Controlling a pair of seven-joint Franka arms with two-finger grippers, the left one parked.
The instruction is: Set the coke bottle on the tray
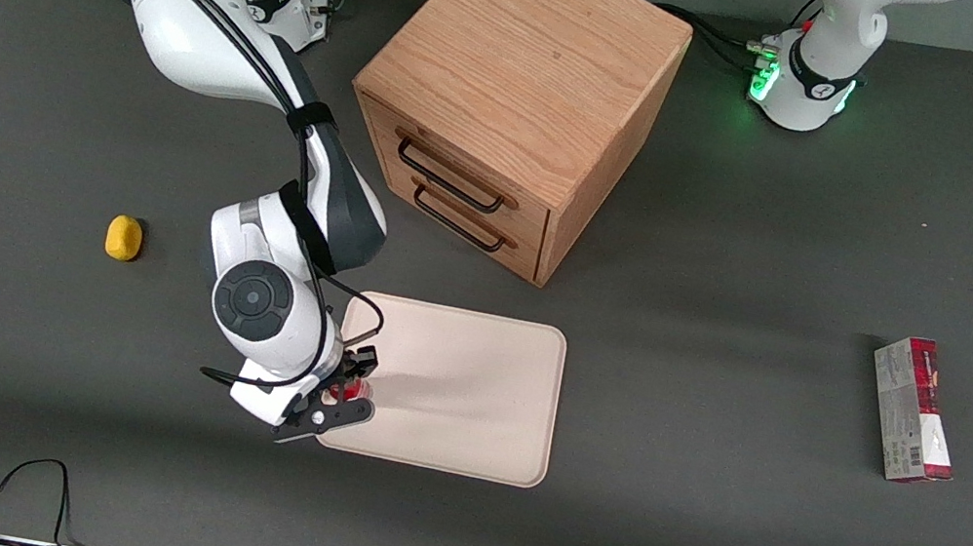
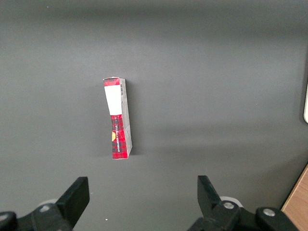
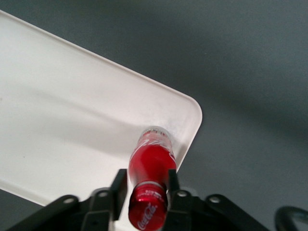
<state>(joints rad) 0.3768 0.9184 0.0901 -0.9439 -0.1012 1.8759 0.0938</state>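
Between end effector [image 3: 147, 185] fingers, "Coca-Cola"-capped coke bottle [image 3: 151, 161]

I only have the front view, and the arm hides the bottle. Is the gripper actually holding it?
Observer: No, it is letting go. In the right wrist view the gripper is opening around the coke bottle, with its fingers on either side of the neck just below the red cap.
Operator: Where is the base relative to the tray?
Observer: The clear base is over the tray, close to the rim at one rounded corner. I cannot tell whether it touches the surface.
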